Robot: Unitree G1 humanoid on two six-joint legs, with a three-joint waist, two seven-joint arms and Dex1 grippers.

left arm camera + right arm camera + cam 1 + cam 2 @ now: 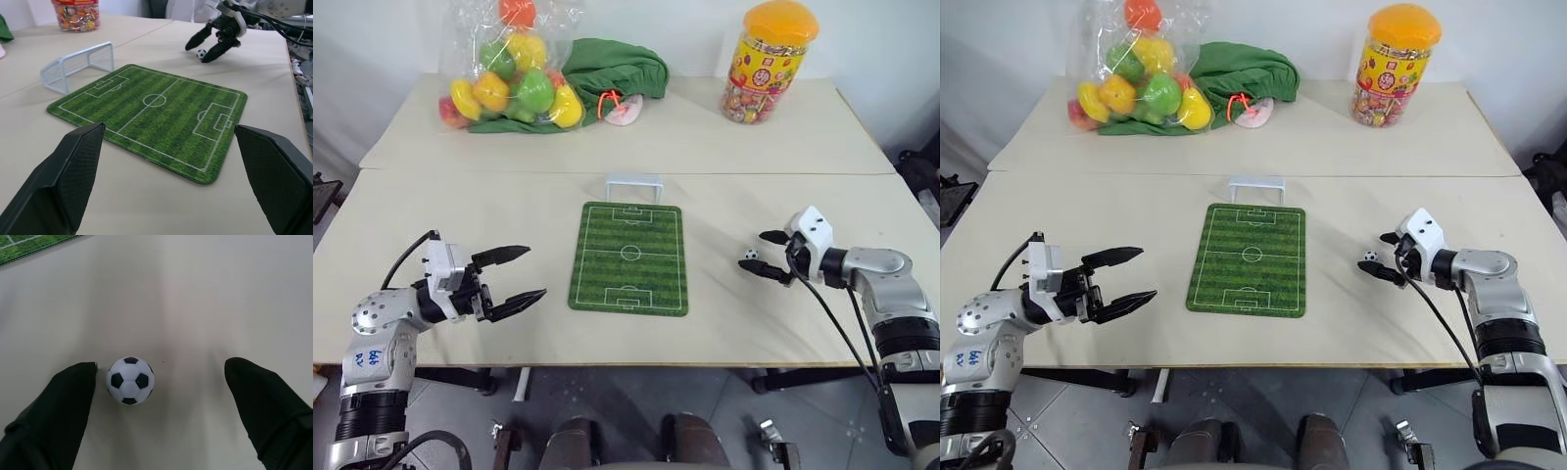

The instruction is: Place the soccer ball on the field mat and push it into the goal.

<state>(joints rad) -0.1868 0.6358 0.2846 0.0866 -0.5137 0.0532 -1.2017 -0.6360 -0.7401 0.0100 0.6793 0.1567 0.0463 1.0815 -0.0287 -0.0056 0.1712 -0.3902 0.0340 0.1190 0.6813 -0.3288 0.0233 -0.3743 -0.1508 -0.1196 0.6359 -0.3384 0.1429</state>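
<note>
Spreading our right claw (159,377) wide, we are bracketing the soccer ball (130,380) on the bare surface (489,211), one finger almost touching it, while our left claw (514,277) is hanging open and empty off the mat's other side. Farther on, the field mat (629,258) is lying flat with the goal (633,183) at its far edge. We are risking an off-centre pinch that could squirt the ball away.

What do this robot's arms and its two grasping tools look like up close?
Both arms are silver-grey metal with black ribbed sections lower down. A white block sits at each wrist, with thin black cables looping along. The left tool and the right tool each have two black, tapering fingers with finely textured inner pads. The left arm bears blue handwriting.
</note>
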